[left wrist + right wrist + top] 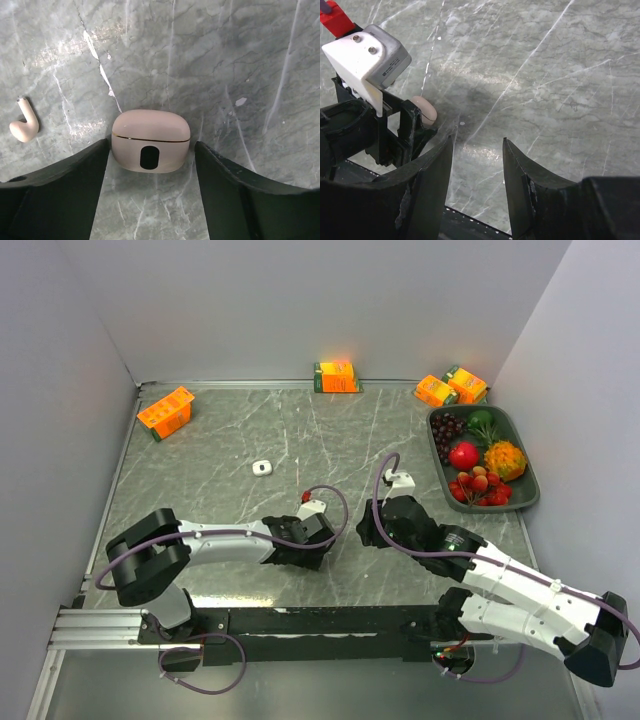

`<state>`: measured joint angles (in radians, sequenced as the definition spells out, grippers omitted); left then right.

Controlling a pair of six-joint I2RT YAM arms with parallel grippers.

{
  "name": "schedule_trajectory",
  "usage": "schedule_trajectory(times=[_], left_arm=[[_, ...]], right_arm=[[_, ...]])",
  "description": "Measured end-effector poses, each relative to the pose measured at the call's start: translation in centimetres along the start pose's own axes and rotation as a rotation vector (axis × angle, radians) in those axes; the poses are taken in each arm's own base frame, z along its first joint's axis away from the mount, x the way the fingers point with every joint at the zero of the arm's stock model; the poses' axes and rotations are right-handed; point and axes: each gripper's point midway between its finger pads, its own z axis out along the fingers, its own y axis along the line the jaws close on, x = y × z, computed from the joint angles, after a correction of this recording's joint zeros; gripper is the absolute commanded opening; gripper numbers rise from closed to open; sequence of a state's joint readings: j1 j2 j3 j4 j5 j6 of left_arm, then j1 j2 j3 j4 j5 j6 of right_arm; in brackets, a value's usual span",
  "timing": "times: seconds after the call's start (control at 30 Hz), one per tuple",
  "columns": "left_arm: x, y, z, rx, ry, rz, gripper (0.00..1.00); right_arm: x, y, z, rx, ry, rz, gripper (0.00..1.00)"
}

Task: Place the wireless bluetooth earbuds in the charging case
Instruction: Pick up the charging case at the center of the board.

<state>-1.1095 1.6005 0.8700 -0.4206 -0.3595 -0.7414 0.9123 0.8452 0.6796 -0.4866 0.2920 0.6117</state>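
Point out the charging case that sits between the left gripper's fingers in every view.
Top external: hidden; the left gripper covers it.
Left wrist: the charging case sits at centre, lid shut, between the two dark fingers.
Right wrist: upper left, a pale rounded end, likely this case, peeks out beside the left gripper.
Shared landmark: the left gripper, seen in all three views.

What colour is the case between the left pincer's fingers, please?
The case is pale pinkish beige; see left wrist view.
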Motion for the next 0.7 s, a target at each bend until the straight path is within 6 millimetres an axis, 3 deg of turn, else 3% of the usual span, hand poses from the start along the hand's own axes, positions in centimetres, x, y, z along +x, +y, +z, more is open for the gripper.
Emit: schedule_trajectory(times=[0.1, 0.13, 0.23, 0.4, 0.43, 0.47, 0.5, 0.53, 0.7], left_arm=[[0.0, -0.1, 0.0, 0.006, 0.002, 0.005, 0.61], [0.0, -0.2, 0.0, 0.009, 0.002, 0.008, 0.41], [-0.1, -0.5, 0.0, 0.025, -0.002, 0.012, 0.01], [-0.3, -0.6, -0.2, 0.045, -0.021, 0.008, 0.01], [-0.2, -0.3, -0.5, 0.051, -0.03, 0.005, 0.01], [-0.3, -0.1, -1.0, 0.063, -0.047, 0.0, 0.01], [-0.5, 0.1, -1.6, 0.076, -0.066, -0.005, 0.01], [-0.9, 0.3, -2.3, 0.094, -0.094, -0.007, 0.01], [-5.4, -0.4, -7.8, 0.274, -0.351, -0.059, 0.01]], right_arm=[[-0.1, 0.0, -0.1, 0.0, -0.006, 0.002, 0.52], [-0.2, 0.0, -0.2, -0.002, -0.009, 0.003, 0.52], [-0.3, 0.0, -0.3, -0.006, -0.015, 0.005, 0.52], [-0.5, 0.0, -0.6, -0.007, -0.02, 0.007, 0.54], [-0.6, 0.0, -0.7, -0.009, -0.023, 0.008, 0.57], [-0.8, 0.1, -0.9, -0.012, -0.027, 0.007, 0.68], [-1.2, 0.3, -1.1, -0.018, -0.034, 0.008, 0.77], [-1.8, 0.6, -1.4, -0.028, -0.046, 0.009, 0.93], [-4.9, 3.0, -2.8, -0.125, -0.125, 0.059, 0.98]])
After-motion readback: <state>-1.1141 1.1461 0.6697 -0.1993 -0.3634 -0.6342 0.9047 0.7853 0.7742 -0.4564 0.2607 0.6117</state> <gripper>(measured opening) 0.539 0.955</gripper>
